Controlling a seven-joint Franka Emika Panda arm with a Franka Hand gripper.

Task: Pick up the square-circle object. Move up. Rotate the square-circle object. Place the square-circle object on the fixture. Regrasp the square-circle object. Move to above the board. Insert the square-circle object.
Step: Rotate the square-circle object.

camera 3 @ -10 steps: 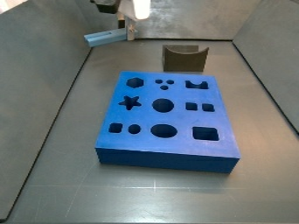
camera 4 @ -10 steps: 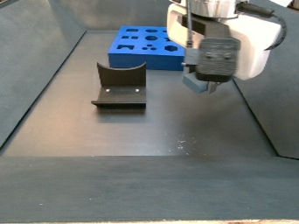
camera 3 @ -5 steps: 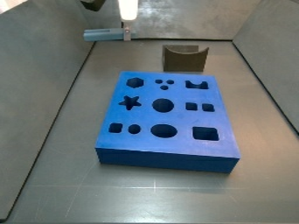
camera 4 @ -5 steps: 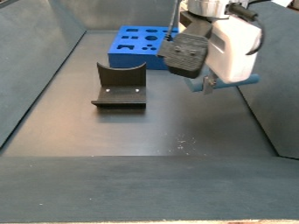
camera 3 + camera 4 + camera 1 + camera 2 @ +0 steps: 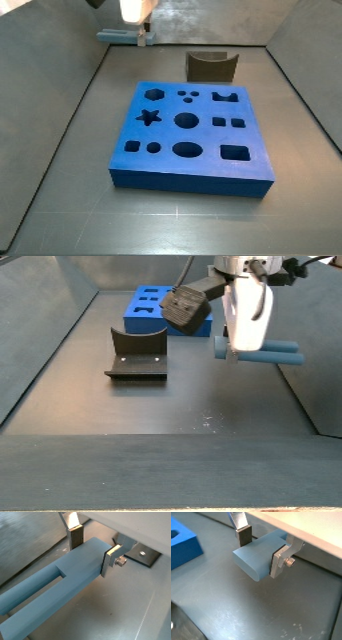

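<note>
My gripper (image 5: 247, 346) is shut on the square-circle object (image 5: 263, 353), a light blue-grey bar, and holds it level in the air beside the fixture (image 5: 136, 355). In a side view the gripper (image 5: 142, 32) hangs high at the back left with the bar (image 5: 118, 36) sticking out sideways. In both wrist views the fingers (image 5: 75, 538) (image 5: 280, 560) clamp the bar (image 5: 60, 582) (image 5: 256, 558) across its width near one end. The dark fixture (image 5: 211, 66) stands empty behind the blue board (image 5: 191, 135). The board also shows in a side view (image 5: 166, 308) and a wrist view (image 5: 184, 547).
Grey walls (image 5: 54, 60) enclose the dark floor (image 5: 160, 406) on the sides and back. The board's holes are all empty.
The gripper has stayed at the same height and its wrist has turned. The held bar has swung round with it and now lies level, pointing sideways in a side view.
</note>
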